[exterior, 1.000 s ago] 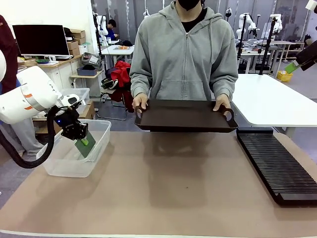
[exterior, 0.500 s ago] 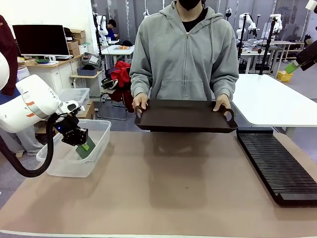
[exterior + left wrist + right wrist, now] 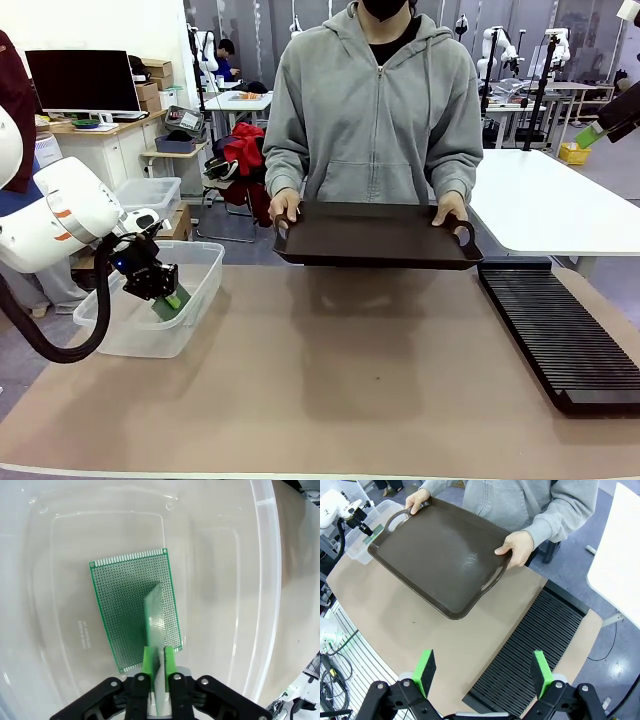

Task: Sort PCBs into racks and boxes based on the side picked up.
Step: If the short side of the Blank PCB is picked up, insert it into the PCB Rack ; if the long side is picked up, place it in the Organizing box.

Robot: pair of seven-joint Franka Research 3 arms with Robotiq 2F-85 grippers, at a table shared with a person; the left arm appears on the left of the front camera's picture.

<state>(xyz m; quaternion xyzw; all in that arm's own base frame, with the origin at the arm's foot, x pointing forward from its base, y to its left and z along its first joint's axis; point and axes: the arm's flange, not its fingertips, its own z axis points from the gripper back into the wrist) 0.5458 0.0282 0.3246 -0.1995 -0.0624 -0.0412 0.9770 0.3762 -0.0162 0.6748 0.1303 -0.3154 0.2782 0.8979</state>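
Observation:
My left gripper [image 3: 160, 287] reaches down into the clear box [image 3: 207, 262] at the table's left. In the left wrist view, the left gripper [image 3: 159, 652] has its green pads shut on a green PCB [image 3: 154, 612] held edge-on. A second PCB [image 3: 122, 605] lies flat on the floor of the box [image 3: 265, 580] just beneath it. The black slotted rack [image 3: 560, 335] lies along the right side of the table. My right gripper [image 3: 482, 660] hangs high above the table near the rack [image 3: 535, 640], its fingers wide apart with nothing between them.
A person at the far side holds a dark brown tray [image 3: 375, 235] by both handles above the table's far edge; the tray [image 3: 440, 555] looks bare. A white table [image 3: 560, 200] stands behind the rack. The brown tabletop [image 3: 350, 380] stretches between box and rack.
My left gripper has sunk lower into the box with the PCB, bringing it down to the board on the floor. The person's tray has hardly moved.

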